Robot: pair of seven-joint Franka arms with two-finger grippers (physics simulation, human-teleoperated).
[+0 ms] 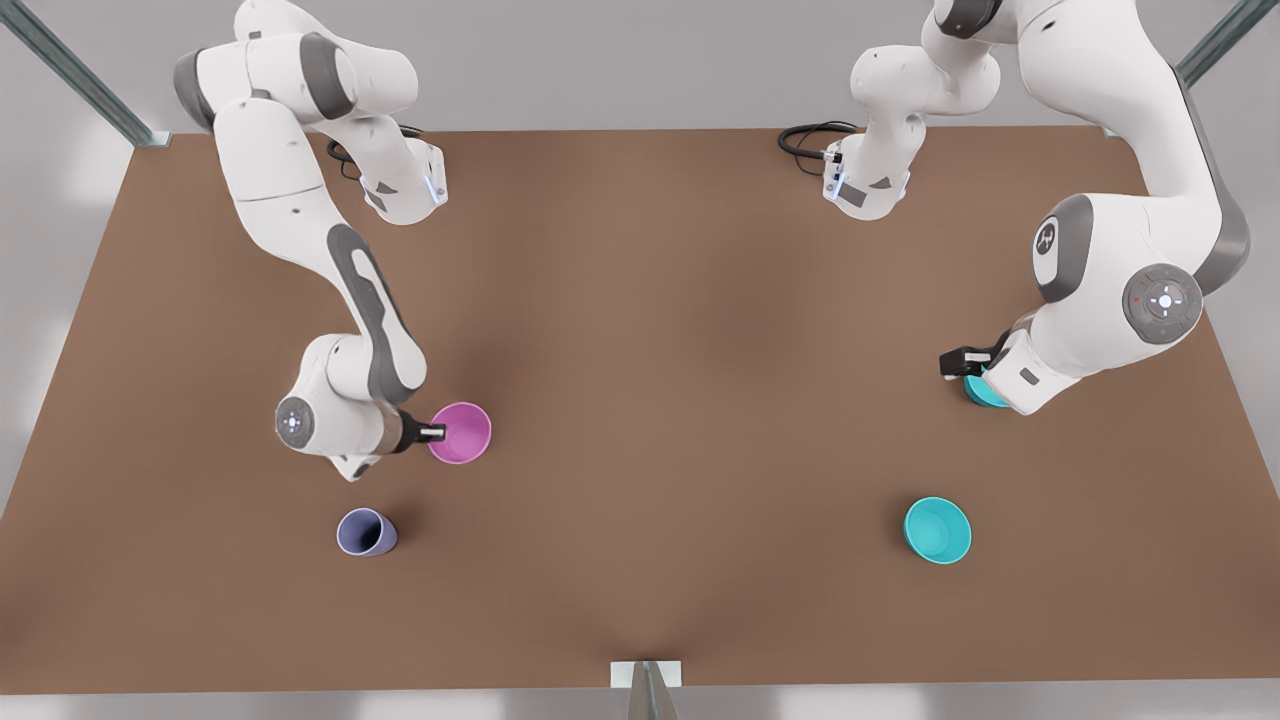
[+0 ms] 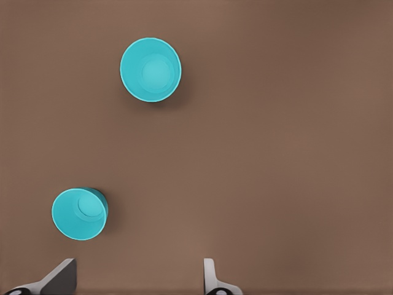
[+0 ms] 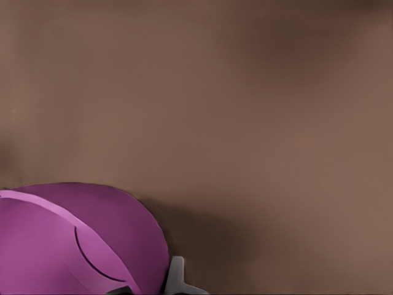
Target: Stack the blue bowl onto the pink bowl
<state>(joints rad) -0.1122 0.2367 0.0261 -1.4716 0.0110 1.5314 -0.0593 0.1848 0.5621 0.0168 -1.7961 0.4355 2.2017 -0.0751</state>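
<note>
Soft, even overhead light; faint shadows; slightly blurry renders.

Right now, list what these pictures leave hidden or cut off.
1. Front view: the blue bowl is mostly covered by the left gripper and wrist above it.
2. Right wrist view: the pink bowl, with the right gripper at its rim, is cut off by the edge.
3. Left wrist view: the left gripper's open fingers are cut off by the edge.

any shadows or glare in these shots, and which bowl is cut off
Front view: soft, even light, no glare, faint shadows beside the periwinkle cup and free teal bowl. Left wrist view: each teal bowl casts a small dark shadow on one side. Right wrist view: the pink bowl is cropped at the frame edge.
</note>
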